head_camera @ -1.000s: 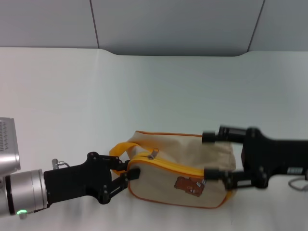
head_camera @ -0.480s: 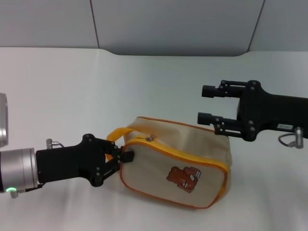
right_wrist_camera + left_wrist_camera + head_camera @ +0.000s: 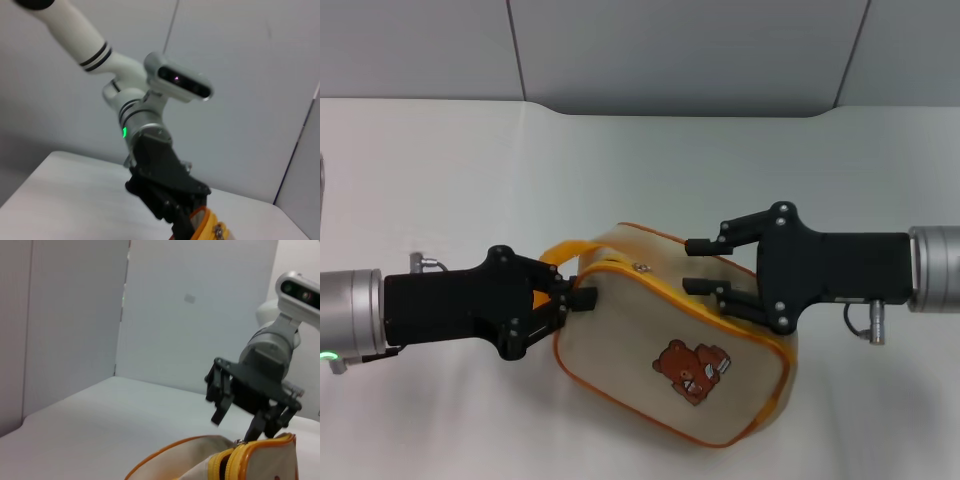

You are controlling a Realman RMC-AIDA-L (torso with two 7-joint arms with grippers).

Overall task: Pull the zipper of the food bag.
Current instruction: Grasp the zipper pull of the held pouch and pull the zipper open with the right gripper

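Two grippers flank your food bag (image 3: 670, 360), which lies tilted on the white table (image 3: 470, 180) | left gripper (image 3: 582, 297) looks clamped on the bag's end below the loop handle (image 3: 560, 279) | zipper (image 3: 700, 310) pull tab (image 3: 642, 267) sits near that end | right gripper (image 3: 692, 266) hovers over the far end, fingers apart

surface: white table (image 3: 440, 180) — plain | on it: food bag (image 3: 660, 350) — cream, orange piping, lying tilted
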